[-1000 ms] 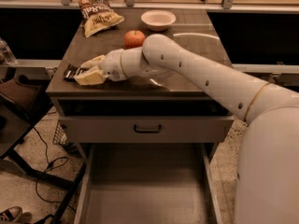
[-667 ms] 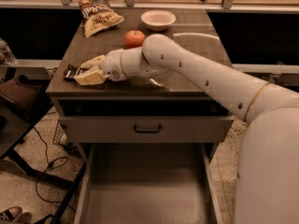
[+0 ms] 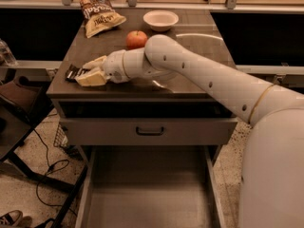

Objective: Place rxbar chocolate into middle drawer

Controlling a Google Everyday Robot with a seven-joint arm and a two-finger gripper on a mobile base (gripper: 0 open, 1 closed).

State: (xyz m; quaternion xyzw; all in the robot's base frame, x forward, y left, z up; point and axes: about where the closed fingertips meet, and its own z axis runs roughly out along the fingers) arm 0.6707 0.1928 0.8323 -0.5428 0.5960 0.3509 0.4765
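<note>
Lying flat near left front edge of counter [image 3: 199, 46]: snack bar [image 3: 72, 73], judged light, thin, slick-wrapped, slightly bendable; best pinched across narrow width, mid-length. Gripper [image 3: 88, 71] at bar's right end; grasping or released, cannot tell. Counter edge just beside bar, so little room leftward. Chip bag [image 3: 99, 14], apple [image 3: 136, 39], bowl [image 3: 160, 20] behind, well apart. Drawer front [image 3: 150, 130] projects below counter; middle drawer [image 3: 147, 208] open beneath, so carry bar forward past front before lowering.

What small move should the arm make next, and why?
Probably open the fingers wide, clear of the rxbar chocolate, leaving it on the counter: the gripper is at the bar near the counter's front edge, though whether it is grasping the bar or has released it cannot be told.
</note>
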